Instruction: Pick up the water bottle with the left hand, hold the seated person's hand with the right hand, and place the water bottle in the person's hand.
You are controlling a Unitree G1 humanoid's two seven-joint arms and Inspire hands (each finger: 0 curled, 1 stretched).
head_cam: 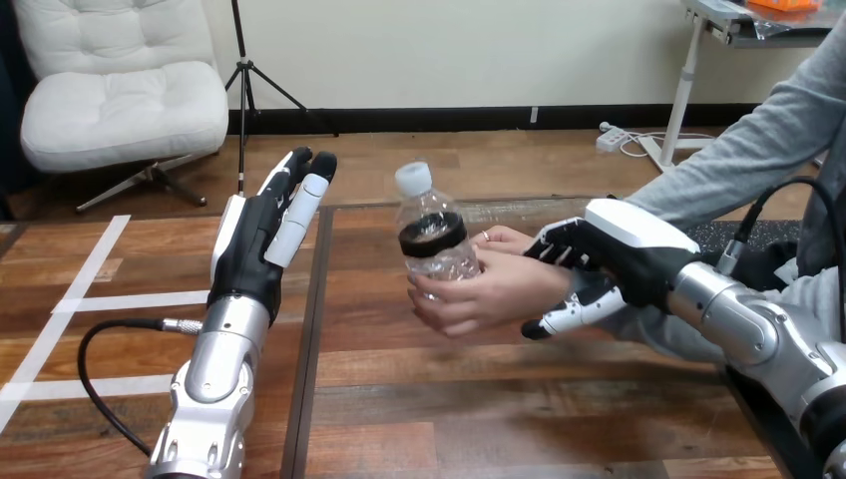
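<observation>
A clear water bottle (433,238) with a white cap and a black band stands upright in the person's hand (494,291), whose fingers wrap round it above the table's middle. My right hand (609,254) comes in from the right and is half open round the person's hand near the wrist: fingers curled over its back, thumb under it. My left hand (267,235) hovers to the left of the bottle, apart from it, with fingers straight and pointing away from me, holding nothing.
The wooden table (479,399) has a dark seam running front to back just to the right of my left arm. A black mat (743,238) lies at the table's far right, beside the person's grey sleeve (758,160).
</observation>
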